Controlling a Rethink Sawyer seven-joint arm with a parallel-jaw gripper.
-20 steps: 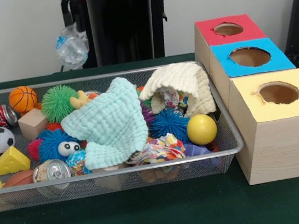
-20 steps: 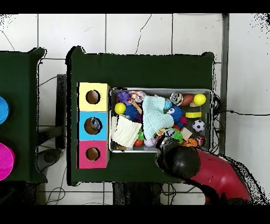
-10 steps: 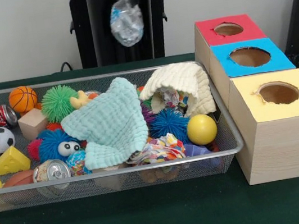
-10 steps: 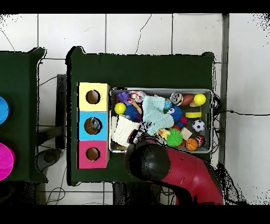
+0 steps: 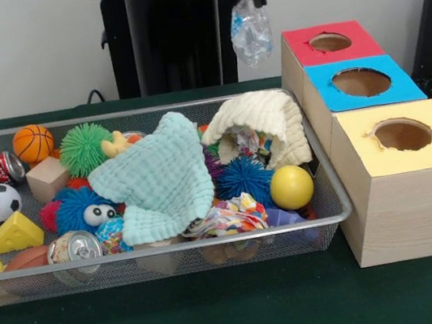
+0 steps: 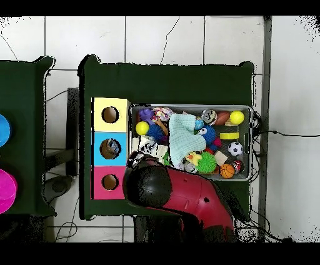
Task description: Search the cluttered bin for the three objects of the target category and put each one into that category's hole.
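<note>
A table (image 5: pixel 224 317) covered in dark green cloth was seen carrying two things directly. A wire mesh bin (image 5: pixel 166 260) was set on its left part in the front view, filled with toys and cloths. Just beside the bin's right end, touching or nearly touching it, a row of three wooden boxes (image 5: pixel 408 205) was placed, each with a round hole on top: yellow nearest, blue in the middle, red farthest.
</note>
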